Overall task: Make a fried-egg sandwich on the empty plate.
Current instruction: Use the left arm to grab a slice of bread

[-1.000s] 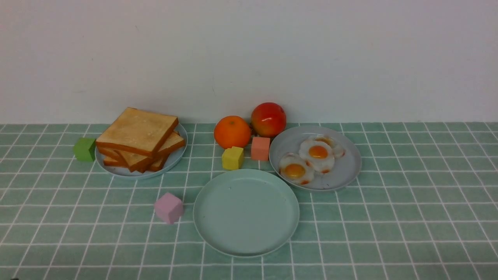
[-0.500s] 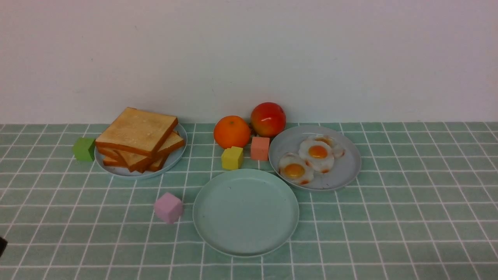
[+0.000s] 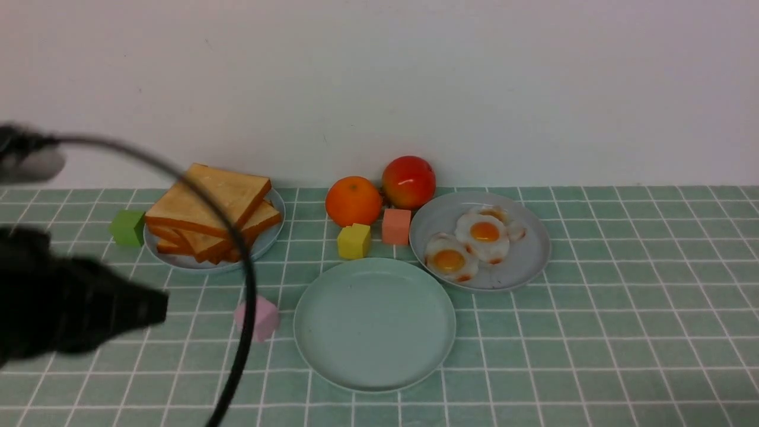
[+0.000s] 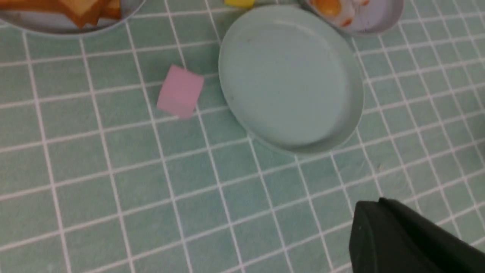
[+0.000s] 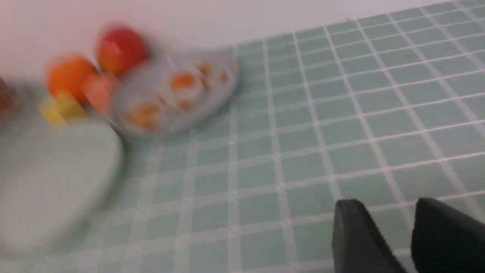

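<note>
The empty plate (image 3: 375,323) is the mint-green one at the centre front; the left wrist view also shows this plate (image 4: 290,76), with nothing on it. A stack of toast slices (image 3: 210,210) lies on a light-blue plate (image 3: 270,240) at the back left. Fried eggs (image 3: 483,234) lie on a grey-blue plate (image 3: 528,261) at the back right. No assembled fried-egg sandwich is in view. My left gripper (image 3: 157,308) hangs blurred at the left, short of the toast; its jaws (image 4: 373,203) are shut and empty. My right gripper (image 5: 386,206) is open over bare cloth.
An orange (image 3: 354,200) and a red apple (image 3: 408,181) sit behind the plates. Yellow (image 3: 354,240), salmon (image 3: 396,226), pink (image 3: 264,317) and green (image 3: 127,227) blocks lie about. A black cable (image 3: 240,249) arcs across the toast and the pink block.
My left arm has swung into the front view from the lower left, trailing its cable. The objects on the table have not moved.
</note>
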Robot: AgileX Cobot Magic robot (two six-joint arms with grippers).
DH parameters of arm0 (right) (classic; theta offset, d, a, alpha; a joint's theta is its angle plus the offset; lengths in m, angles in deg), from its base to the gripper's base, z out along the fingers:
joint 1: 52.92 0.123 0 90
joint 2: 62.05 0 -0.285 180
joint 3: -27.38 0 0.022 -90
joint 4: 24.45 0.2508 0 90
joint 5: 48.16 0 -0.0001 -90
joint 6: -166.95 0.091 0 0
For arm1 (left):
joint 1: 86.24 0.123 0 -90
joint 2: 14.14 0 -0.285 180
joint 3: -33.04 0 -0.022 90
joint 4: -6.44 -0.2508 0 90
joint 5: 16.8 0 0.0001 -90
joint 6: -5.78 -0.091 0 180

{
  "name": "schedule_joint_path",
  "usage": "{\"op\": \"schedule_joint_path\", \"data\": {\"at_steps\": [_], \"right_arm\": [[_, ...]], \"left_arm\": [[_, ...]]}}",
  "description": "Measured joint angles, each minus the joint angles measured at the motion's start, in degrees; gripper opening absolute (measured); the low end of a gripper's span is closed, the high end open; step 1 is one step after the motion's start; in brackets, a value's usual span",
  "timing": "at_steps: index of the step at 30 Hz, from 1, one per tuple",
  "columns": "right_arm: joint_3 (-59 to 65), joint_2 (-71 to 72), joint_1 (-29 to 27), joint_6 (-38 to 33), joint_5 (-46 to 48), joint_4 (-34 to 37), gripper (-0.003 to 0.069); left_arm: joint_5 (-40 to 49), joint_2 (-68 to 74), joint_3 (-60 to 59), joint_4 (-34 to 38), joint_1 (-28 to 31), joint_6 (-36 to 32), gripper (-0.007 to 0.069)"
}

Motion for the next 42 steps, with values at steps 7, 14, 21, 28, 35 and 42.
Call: {"op": "schedule_joint_path", "data": {"at_steps": [7, 14, 21, 28, 35, 42], "right_arm": [[-0.6, 0.0, 0.0, 3.8, -9.8, 12.7, 0.0227], [-24.8, -12.6, 0.0, -8.6, 23.0, 8.9, 0.0049], [-45.2, -31.4, 5.0, -18.2, 41.3, 4.8, -0.0001], [-49.6, -40.4, 13.0, -18.6, 41.8, 2.8, 0.0002], [-49.7, -41.7, 13.5, -18.7, 41.1, 2.8, 0.0007], [-49.7, -41.7, 13.5, -18.6, 40.7, 5.1, 0.0011]], "left_arm": [[0.5, 4.8, 2.6, -5.3, -4.5, 2.2, -0.0013], [-2.6, 17.5, 8.9, -13.2, -5.2, 6.0, -0.0013], [-3.1, 37.0, 21.1, -26.6, -5.3, 13.4, -0.0013], [-3.5, 50.3, 33.5, -38.8, -5.3, 18.1, 0.0014], [-7.6, 57.8, 38.9, -43.6, -5.1, 18.5, 0.0274], [-12.7, 63.7, 38.9, -45.0, -4.5, 20.5, 0.0372]]}}
